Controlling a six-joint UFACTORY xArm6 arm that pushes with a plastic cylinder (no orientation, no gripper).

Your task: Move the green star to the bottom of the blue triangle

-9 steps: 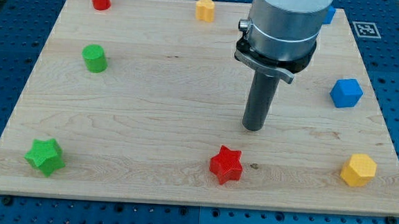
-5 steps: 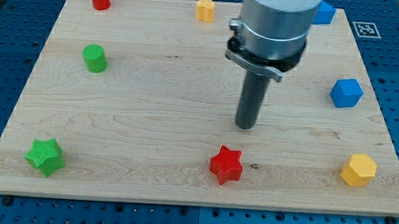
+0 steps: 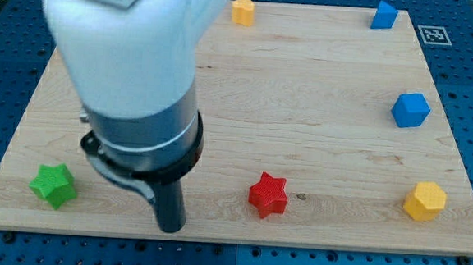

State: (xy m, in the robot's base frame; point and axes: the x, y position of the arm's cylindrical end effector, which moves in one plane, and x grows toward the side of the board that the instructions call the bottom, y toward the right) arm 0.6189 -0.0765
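The green star lies near the board's bottom left corner. The blue triangle sits at the top right of the board. My tip rests on the board near its bottom edge, to the right of the green star and left of the red star, touching neither. The arm's body hides the upper left part of the board.
A yellow block sits at the top middle. A blue cube lies at the right edge and a yellow hexagonal block at the bottom right. The wooden board lies on a blue perforated table.
My tip has moved from the board's middle right down and left to the bottom edge, between the green star and the red star. The arm now hides the red and green cylinders. No block has moved.
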